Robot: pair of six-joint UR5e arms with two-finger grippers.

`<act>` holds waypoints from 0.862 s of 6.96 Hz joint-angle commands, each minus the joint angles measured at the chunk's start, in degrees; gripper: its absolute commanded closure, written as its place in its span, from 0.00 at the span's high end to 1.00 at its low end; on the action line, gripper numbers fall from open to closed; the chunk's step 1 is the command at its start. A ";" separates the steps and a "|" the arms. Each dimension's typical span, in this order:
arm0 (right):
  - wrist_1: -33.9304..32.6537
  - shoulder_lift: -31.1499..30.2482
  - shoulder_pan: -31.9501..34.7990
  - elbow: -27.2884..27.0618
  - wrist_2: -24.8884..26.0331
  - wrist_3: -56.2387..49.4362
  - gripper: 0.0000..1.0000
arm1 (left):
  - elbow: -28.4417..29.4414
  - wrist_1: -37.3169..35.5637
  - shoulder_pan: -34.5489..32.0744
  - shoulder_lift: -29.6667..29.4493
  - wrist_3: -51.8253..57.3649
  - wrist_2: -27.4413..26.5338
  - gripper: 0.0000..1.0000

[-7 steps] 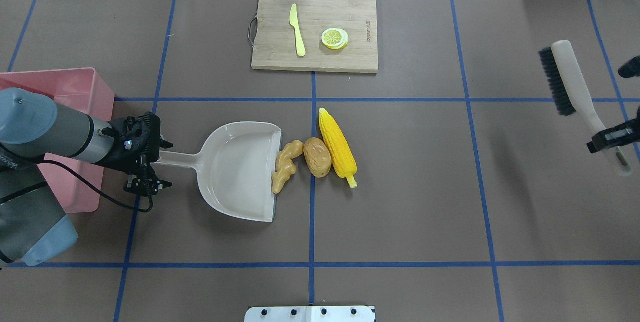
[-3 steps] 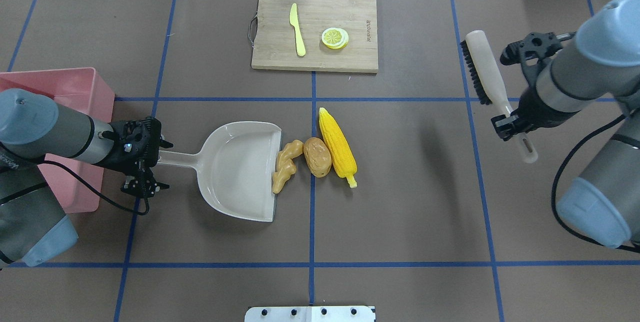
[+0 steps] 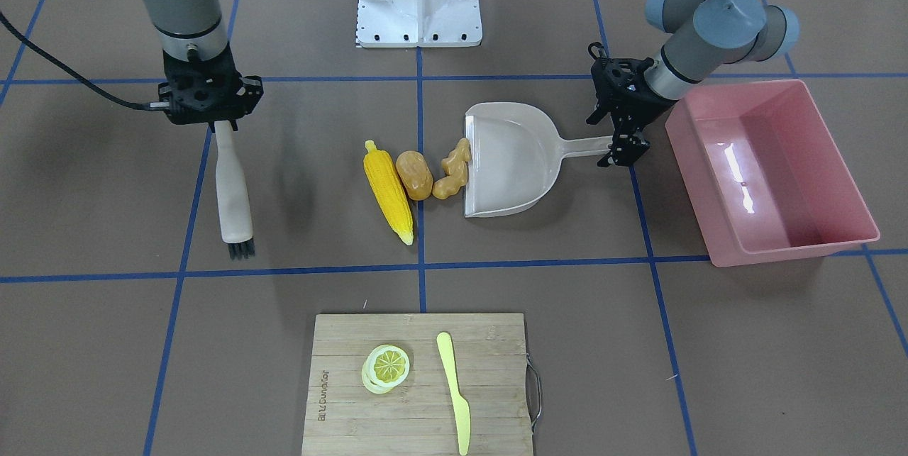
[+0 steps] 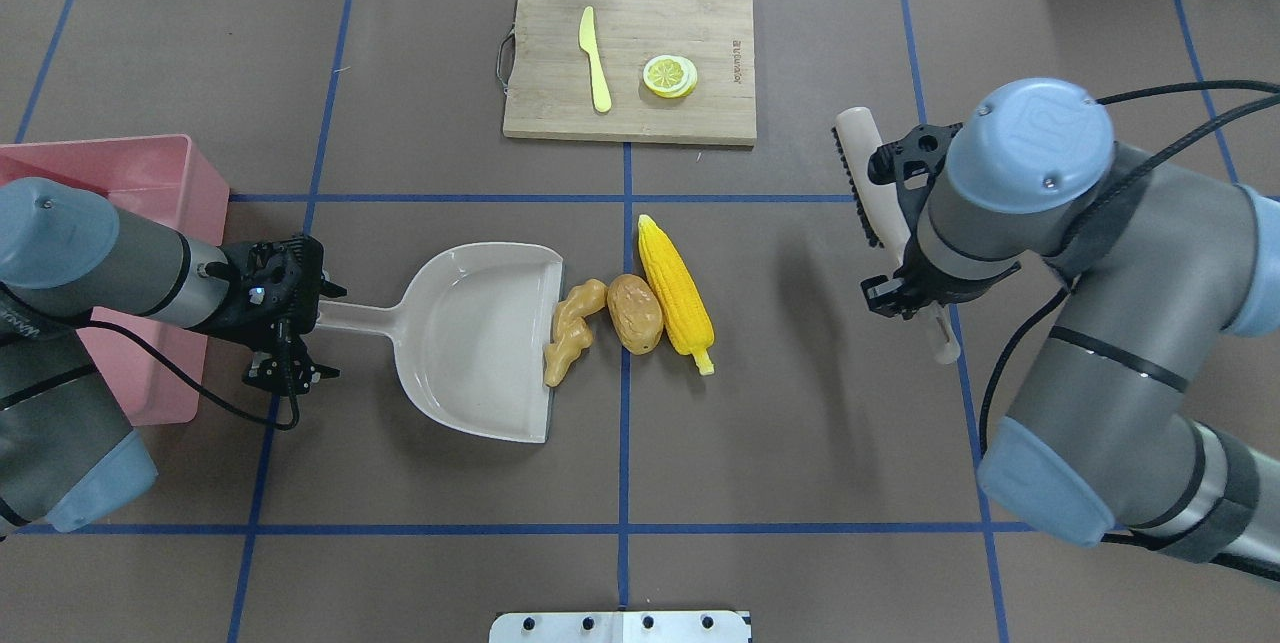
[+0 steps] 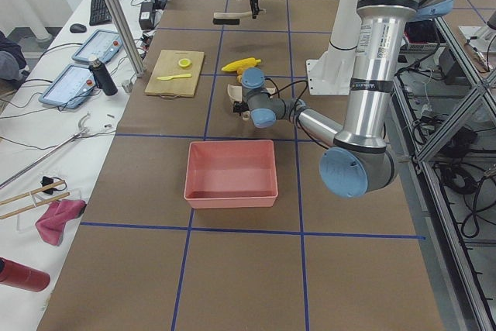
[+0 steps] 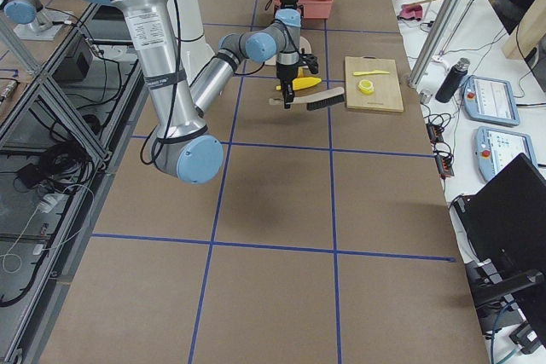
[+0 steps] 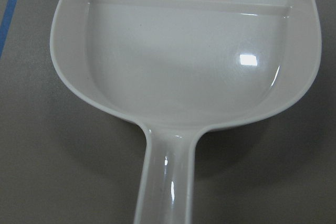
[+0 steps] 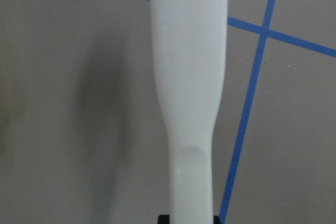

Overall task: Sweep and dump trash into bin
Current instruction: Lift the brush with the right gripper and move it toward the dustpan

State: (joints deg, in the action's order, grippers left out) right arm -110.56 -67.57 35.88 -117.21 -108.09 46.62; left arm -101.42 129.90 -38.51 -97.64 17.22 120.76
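Right of the corn cob (image 4: 676, 293), seen overhead, land the brush (image 4: 860, 155) your right gripper (image 3: 222, 124) is clamping; your left gripper (image 4: 310, 316) is open over the dustpan (image 4: 470, 343) handle.

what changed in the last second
The right gripper, shut on the brush, carried it in from the right side toward the corn. The left gripper is still open over the dustpan handle; ginger, potato, corn and bin have not moved.
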 commanded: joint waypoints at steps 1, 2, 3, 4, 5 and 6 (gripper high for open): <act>0.52 4.01 -3.17 5.39 -2.80 3.81 0.00 | 0.60 0.09 0.02 -0.10 0.18 0.00 0.82; 0.61 5.59 -4.75 7.16 -5.70 4.44 0.00 | 0.60 0.09 0.02 -0.10 0.35 0.00 0.72; 0.53 7.44 -5.28 9.18 -7.30 5.32 0.00 | 0.52 0.35 -0.07 -0.10 0.44 0.26 0.65; 0.53 9.37 -5.99 11.81 -10.27 6.28 0.00 | 0.34 0.53 -0.16 -0.10 0.09 0.44 0.65; 0.61 11.04 -7.21 13.83 -11.17 8.12 0.00 | 0.43 0.44 -0.25 -0.10 -0.08 0.62 0.74; 0.70 13.23 -7.40 16.38 -11.35 8.57 0.00 | 0.43 0.36 -0.25 -0.10 -0.26 0.62 0.93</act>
State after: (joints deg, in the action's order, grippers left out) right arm -109.96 -56.76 29.11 -103.71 -118.64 54.14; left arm -100.98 130.32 -38.71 -97.73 17.18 121.30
